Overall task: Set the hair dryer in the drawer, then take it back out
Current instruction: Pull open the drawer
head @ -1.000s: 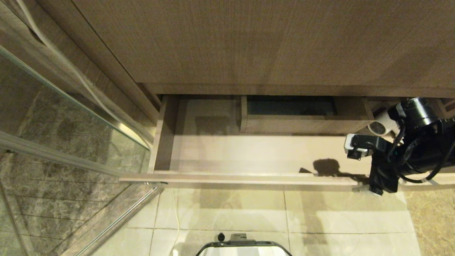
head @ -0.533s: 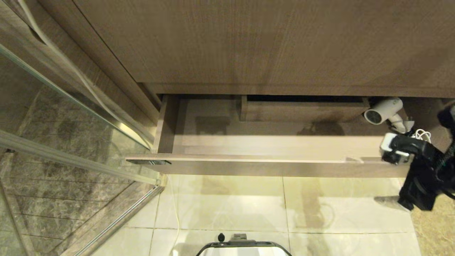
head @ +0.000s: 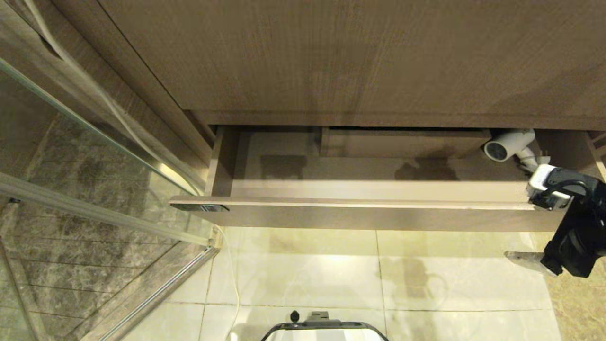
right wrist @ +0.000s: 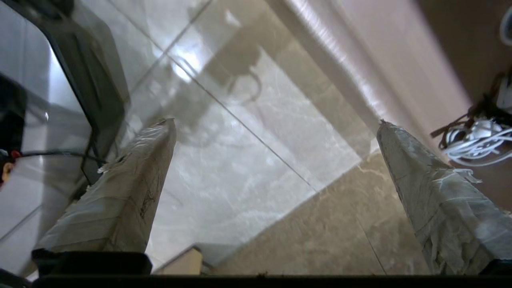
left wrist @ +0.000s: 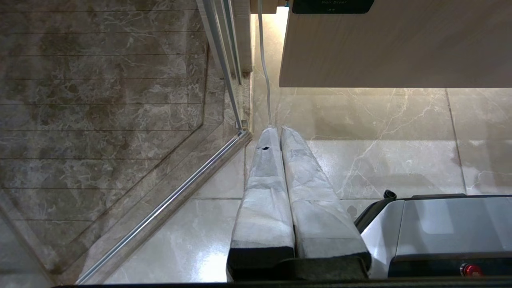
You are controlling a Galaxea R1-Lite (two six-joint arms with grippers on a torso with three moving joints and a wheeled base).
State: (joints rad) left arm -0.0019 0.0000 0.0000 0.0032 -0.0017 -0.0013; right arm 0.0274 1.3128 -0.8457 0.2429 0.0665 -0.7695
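The wood-grain drawer (head: 360, 215) stands part open under the cabinet. The white hair dryer (head: 509, 144) lies in its back right corner, grey grille facing left, beside the boxed cutout (head: 402, 144). Its bundled white cord (right wrist: 476, 144) with a black tie shows in the right wrist view. My right gripper (right wrist: 276, 121) is open and empty, over the floor tiles just in front of the drawer's right end; the right arm (head: 575, 237) sits at the head view's right edge. My left gripper (left wrist: 279, 130) is shut on nothing, parked back from the drawer front (left wrist: 400, 48).
A glass shower door (head: 94, 199) with a metal floor rail (head: 161, 293) stands at the left. A tall wood-grain panel (head: 331, 57) overhangs the drawer. A thin white cable (head: 234, 284) runs down the marble floor. My base (head: 324, 331) is at the bottom.
The drawer has slid back toward the cabinet. My right gripper has drawn away from the drawer front, to the right and out over the floor, uncovering the hair dryer.
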